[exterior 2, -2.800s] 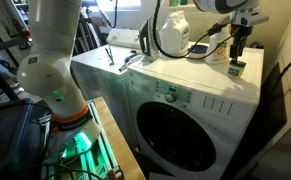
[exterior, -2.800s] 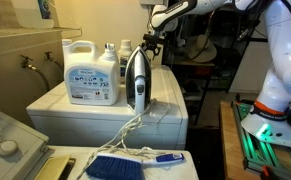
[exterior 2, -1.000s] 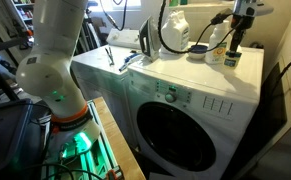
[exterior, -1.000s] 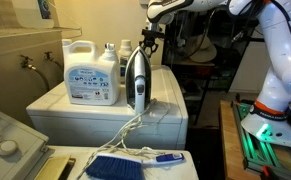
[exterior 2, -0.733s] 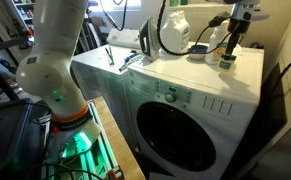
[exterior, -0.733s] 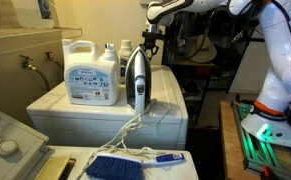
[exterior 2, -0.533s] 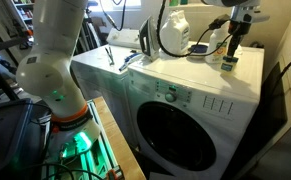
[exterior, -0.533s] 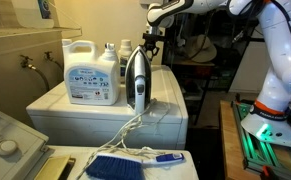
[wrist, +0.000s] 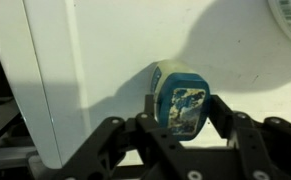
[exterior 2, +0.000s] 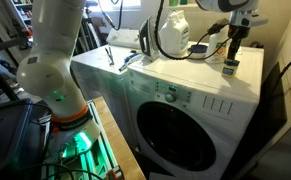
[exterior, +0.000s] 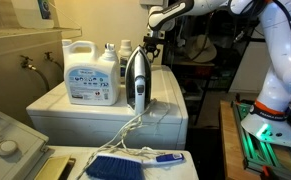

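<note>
**Gripper open around a small tin at the back of the washer**

The white front-loading washing machine [exterior 2: 180, 100] takes up most of the room, and most things sit on its flat top. The robot arm reaches over it from above. In an exterior view a big white detergent jug [exterior: 92, 72] stands towards the rear, with a clothes iron [exterior: 136, 80] upright on its heel just beside it, the cord trailing down the front. A blue brush [exterior: 120, 165] lies lower down, on a separate surface in front.

At the far back corner of the top, well apart from the jug and iron, the gripper [exterior 2: 233, 50] points straight down. Its jaws are open on either side of a small blue-labelled container [wrist: 180, 100], which stands upright between them. I can't tell whether its base touches the top.
</note>
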